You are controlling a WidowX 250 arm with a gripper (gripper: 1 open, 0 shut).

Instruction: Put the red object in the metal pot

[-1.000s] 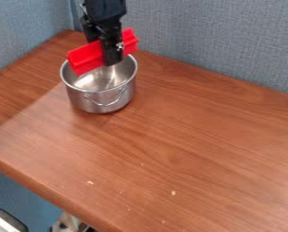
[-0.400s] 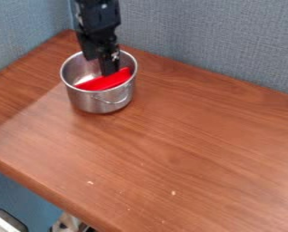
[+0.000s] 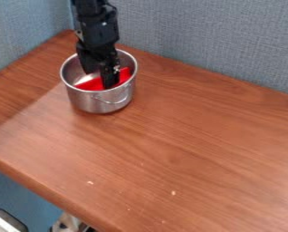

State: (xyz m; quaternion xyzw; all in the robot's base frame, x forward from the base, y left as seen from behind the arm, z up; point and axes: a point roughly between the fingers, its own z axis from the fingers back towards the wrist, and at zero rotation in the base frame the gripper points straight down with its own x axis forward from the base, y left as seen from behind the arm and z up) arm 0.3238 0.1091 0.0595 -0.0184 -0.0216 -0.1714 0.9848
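At the far left of the frame a wooden surface (image 3: 171, 136) starts, its reddish-brown grain running across most of the picture, with its left corner against a blue-grey textured wall (image 3: 219, 41) that fills the top of the view. Below the front edge of the surface, in the lower left corner, a strip of darker floor and some pale, blurred shapes show, too unclear to name.

In the upper left part of the frame stands the metal pot (image 3: 100, 96), upright on the surface, near the back left corner. Its shiny straight side faces the camera and its rolled rim is open to the top. A small handle seems to sit on its front wall, though it is too small to tell for sure.

Inside the pot lies the red object (image 3: 114, 78). Only part of it shows: a bright red patch against the right inner wall and the bottom of the pot, below the rim line. It appears tilted, one end higher toward the right rim.

The dark arm comes down from the top edge of the frame, straight over the pot. Its end effector (image 3: 96, 73) points down into the pot's mouth, with its fingers spread apart and reaching below the rim. The red object lies just beside the fingers; whether it touches them cannot be told

To the right of the pot the surface is bare wood out to the right edge of the frame
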